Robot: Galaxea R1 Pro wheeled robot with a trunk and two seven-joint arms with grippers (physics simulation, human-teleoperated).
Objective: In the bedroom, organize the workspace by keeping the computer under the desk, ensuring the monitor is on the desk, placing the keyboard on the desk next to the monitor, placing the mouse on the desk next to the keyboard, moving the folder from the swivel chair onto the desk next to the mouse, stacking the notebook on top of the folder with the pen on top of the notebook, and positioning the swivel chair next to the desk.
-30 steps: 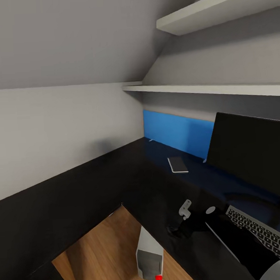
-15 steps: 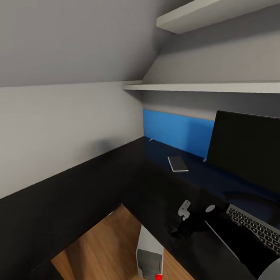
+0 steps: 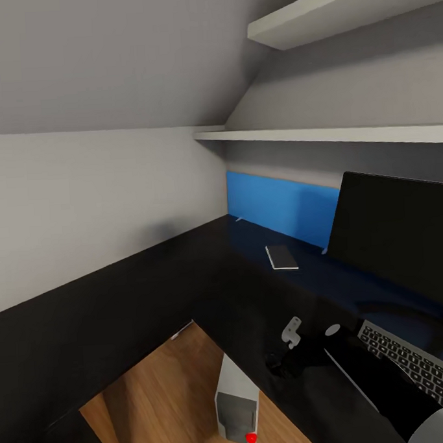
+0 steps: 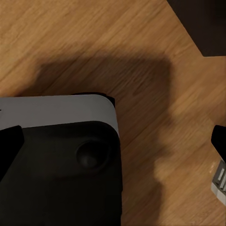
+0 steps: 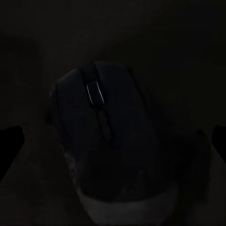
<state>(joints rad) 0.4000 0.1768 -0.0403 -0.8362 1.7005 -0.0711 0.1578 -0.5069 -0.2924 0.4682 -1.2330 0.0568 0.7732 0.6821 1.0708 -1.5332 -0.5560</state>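
The robot's right arm reached over the black table (image 3: pixel 122 304) at the lower right of the head view, its dark wrist crossing the near end of the keyboard (image 3: pixel 417 367) and its right claw (image 3: pixel 284 363) lowered toward the table top just left of the keyboard. In the right wrist view the mouse (image 5: pixel 110 141), a dark oval with a pale scroll wheel, sat on the table between the two finger edges at the frame's sides; the fingers stood apart on either side of it, and whether they touched it could not be told in the dim picture.

The left wrist view looked down on the wood floor (image 4: pixel 117 42) and a grey and black part of the robot; whether the left claw was spread or pressed together could not be told.

The monitor (image 3: pixel 398 238) stood on the table in front of the blue back panel (image 3: pixel 279 209), with the keyboard lying just before it. The notebook (image 3: pixel 282 258), dark with pale edges, lay flat near the panel, left of the monitor. The computer (image 3: pixel 236 402) stood upright on the floor at the table's inner corner, a red dot low on its front.
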